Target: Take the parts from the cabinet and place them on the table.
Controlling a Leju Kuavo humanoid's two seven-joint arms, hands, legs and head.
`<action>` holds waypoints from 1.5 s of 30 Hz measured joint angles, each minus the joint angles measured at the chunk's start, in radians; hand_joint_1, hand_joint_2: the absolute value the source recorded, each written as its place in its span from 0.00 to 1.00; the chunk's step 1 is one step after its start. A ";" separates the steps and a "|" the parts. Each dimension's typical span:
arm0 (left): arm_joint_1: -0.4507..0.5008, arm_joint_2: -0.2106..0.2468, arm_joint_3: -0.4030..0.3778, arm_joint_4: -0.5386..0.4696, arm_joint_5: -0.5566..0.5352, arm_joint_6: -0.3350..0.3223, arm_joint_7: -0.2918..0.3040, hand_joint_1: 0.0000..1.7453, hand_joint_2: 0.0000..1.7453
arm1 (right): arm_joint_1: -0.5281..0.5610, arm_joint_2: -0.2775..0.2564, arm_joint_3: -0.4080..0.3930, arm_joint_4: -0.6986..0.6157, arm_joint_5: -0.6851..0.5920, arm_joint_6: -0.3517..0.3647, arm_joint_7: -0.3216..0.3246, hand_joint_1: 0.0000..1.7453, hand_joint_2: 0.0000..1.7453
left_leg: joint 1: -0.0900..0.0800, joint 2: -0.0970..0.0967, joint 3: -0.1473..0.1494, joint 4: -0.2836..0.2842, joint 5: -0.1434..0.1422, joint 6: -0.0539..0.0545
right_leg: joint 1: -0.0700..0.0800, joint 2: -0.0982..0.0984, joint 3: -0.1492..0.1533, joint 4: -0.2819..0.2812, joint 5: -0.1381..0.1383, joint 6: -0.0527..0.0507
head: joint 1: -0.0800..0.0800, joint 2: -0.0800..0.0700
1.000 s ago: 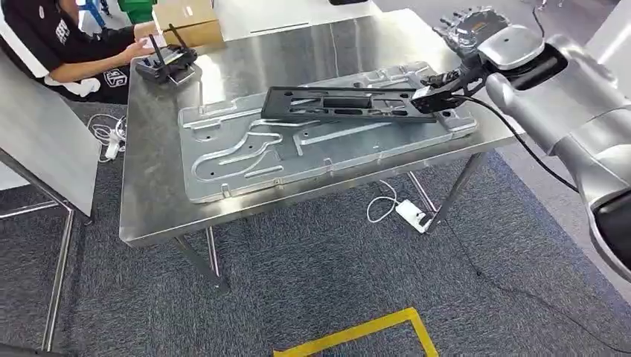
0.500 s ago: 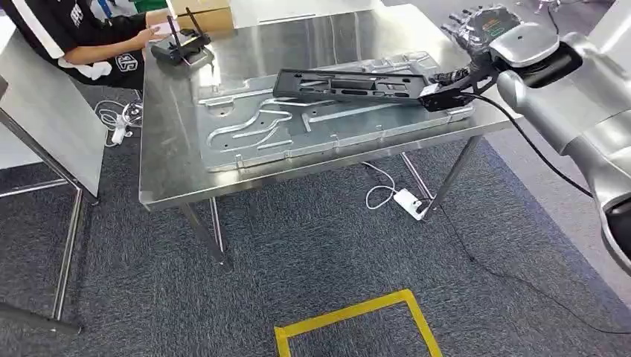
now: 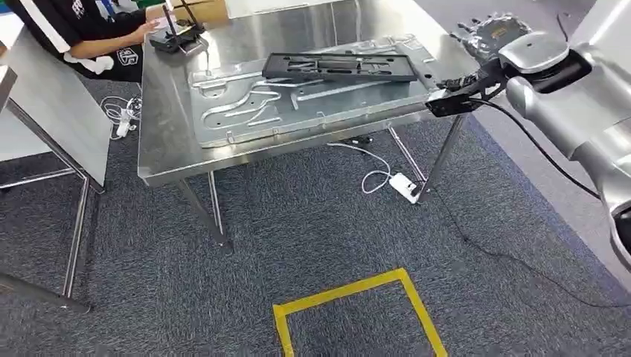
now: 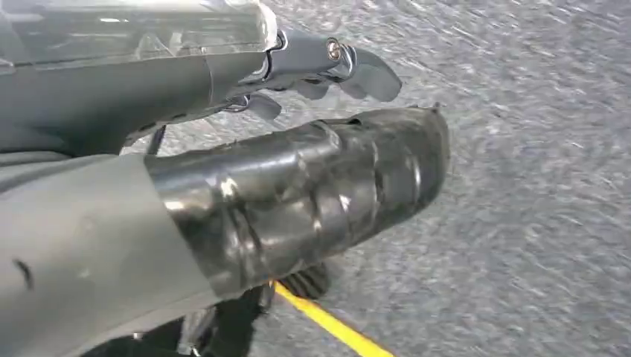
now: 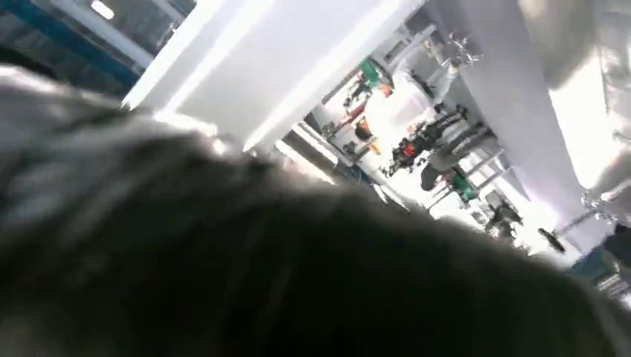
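Item: black frame part [image 3: 338, 66]. A long, flat, slotted plastic piece. We find it lying across the far half of the steel table [image 3: 167, 152], on top of a large stamped metal panel [image 3: 245, 119] that covers most of the tabletop. Its right end stops short of the table's right edge. Nothing holds it.

Item: right hand [image 3: 450, 98]. It sits just off the table's near right corner, level with the edge and apart from the black frame part. In the head view it is a small dark shape with a cable running back along the silver arm; we cannot tell whether its fingers are spread or curled. The right wrist view is blurred and gives us nothing on this.

Item: left hand [image 4: 327, 67]. In the left wrist view we see it over grey carpet, fingers loosely curled with nothing between them.

Item: other matter on the table. A black controller with antennas [image 3: 177, 37] stands at the far left corner, where a seated person [image 3: 71, 30] rests a hand beside it.

Step in hand, as we judge it: the placing of this part looks done, the part resting on the table and the hand free of it.

Next move, as we judge it: we must turn to the cabinet for another part. That calls for drawing the right arm away from the table corner without catching its edge.
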 joint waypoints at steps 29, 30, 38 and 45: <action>-0.002 0.003 0.040 -0.004 0.035 -0.004 0.006 0.00 0.00 | 0.032 -0.077 0.032 -0.009 -0.036 -0.001 -0.002 0.00 0.00 | 0.005 0.004 0.026 -0.055 0.093 0.005 | -0.019 0.006 -0.029 0.045 -0.021 0.030 | -0.002 0.000; -0.001 0.003 0.040 -0.004 0.035 -0.004 0.004 0.00 0.00 | 0.033 -0.076 0.032 -0.011 -0.038 -0.002 -0.002 0.00 0.00 | 0.004 0.005 0.012 -0.027 0.041 0.003 | -0.016 0.005 -0.040 0.044 -0.010 0.021 | -0.003 0.000; -0.007 0.003 0.040 -0.004 0.031 -0.011 -0.008 0.00 0.00 | 0.031 -0.107 0.032 -0.023 -0.052 -0.002 -0.002 0.00 0.00 | -0.048 -0.001 0.163 0.064 -0.048 0.095 | 0.036 0.015 -0.123 0.036 0.072 -0.009 | -0.003 0.000; -0.011 0.015 0.040 -0.011 0.027 -0.011 -0.014 0.00 0.00 | 0.035 -0.145 0.032 -0.034 -0.060 -0.001 -0.003 0.00 0.00 | -0.070 0.013 0.251 -0.176 0.001 0.136 | 0.023 0.009 -0.133 -0.024 0.123 0.010 | -0.001 0.000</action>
